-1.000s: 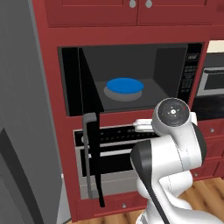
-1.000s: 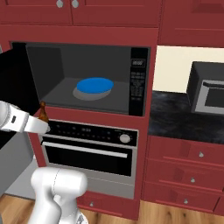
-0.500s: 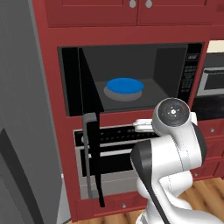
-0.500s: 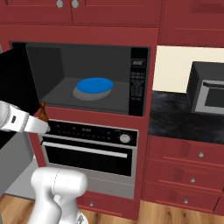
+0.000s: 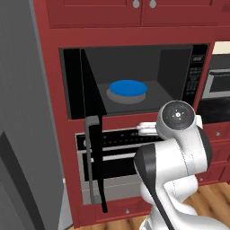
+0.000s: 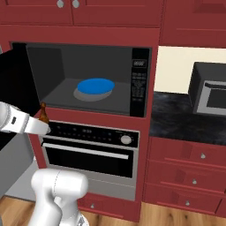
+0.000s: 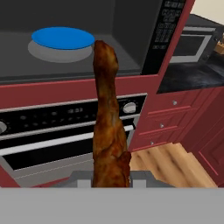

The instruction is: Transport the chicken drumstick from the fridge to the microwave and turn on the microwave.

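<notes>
Below the open microwave [image 6: 88,79], my gripper [image 7: 110,177] pinches the chicken drumstick [image 7: 107,118] by its thick end; it looks light, stiff, probably greasy.

A blue plate [image 5: 128,87] lies on a grey turntable [image 6: 90,94]. Lower down is a silver-black oven [image 6: 90,156] with a knob [image 6: 126,140] at the right of its panel. Red cabinets [image 6: 190,174] with small knobs stand to the right under a dark counter [image 6: 176,121], which carries a second small oven [image 6: 209,90]. Wood floor [image 7: 168,164] below.
</notes>
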Tool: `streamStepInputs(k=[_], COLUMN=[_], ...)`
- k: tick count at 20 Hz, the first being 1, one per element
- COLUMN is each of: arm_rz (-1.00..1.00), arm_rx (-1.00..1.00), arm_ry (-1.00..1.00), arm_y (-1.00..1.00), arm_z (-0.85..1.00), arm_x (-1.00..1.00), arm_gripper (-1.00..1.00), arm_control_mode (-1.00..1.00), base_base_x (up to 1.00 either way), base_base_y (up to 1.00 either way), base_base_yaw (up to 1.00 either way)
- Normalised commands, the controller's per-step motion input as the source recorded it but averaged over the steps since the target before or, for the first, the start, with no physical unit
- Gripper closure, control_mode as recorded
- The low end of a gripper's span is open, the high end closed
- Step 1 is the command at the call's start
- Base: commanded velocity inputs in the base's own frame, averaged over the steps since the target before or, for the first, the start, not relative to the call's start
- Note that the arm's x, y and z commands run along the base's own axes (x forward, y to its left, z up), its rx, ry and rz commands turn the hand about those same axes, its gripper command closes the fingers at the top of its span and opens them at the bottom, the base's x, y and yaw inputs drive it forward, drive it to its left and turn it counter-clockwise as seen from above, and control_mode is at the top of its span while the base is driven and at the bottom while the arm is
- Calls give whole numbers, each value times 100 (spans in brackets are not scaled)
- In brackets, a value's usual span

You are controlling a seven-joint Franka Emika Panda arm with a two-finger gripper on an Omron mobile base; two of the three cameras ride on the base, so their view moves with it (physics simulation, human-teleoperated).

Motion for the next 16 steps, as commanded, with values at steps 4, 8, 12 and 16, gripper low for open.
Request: streamStepInputs(k=[4, 8, 12, 16], arm_rz=[1, 11, 12, 15], arm_rx=[0, 0, 0, 6], arm_ry=[-4, -22, -17, 0], arm_y=[0, 0, -3, -27], arm_z=[1, 19, 30, 15], arm_x=[2, 14, 24, 37], arm_gripper=[100, 100, 100, 100], arm_control_mode=[-100, -100, -100, -100], base_base_x=[0, 0, 0, 0], base_base_y=[0, 0, 0, 0], base_base_yaw=[0, 0, 0, 0])
